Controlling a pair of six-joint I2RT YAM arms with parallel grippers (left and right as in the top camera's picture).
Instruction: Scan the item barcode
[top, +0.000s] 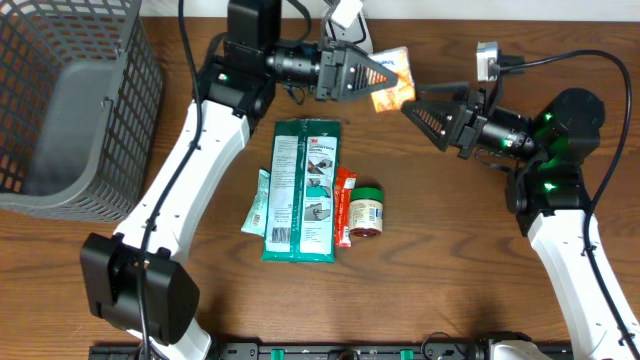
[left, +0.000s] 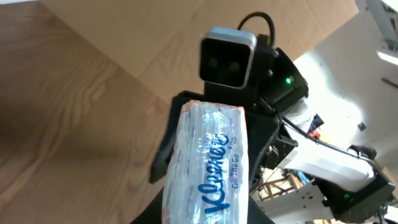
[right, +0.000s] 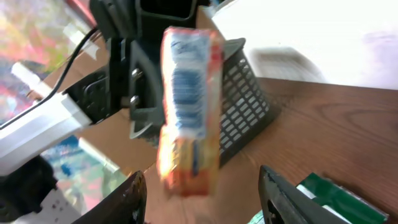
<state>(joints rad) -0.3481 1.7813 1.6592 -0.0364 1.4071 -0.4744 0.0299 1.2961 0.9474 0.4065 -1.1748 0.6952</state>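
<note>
Right now, your left gripper (top: 378, 72) pinches the Kleenex tissue pack (top: 395, 85) above the far middle of the table (top: 450, 290), while your right gripper (top: 420, 110) stands spread just right of it, apart from the pack.

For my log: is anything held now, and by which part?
The left hand holds the Kleenex tissue pack by one end; the right hand is open.

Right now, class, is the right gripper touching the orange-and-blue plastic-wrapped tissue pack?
Apart. The right wrist view shows the right gripper with its jaws spread wide. Clear space separates each jaw from the orange-and-blue tissue pack, which the left gripper holds.
</note>
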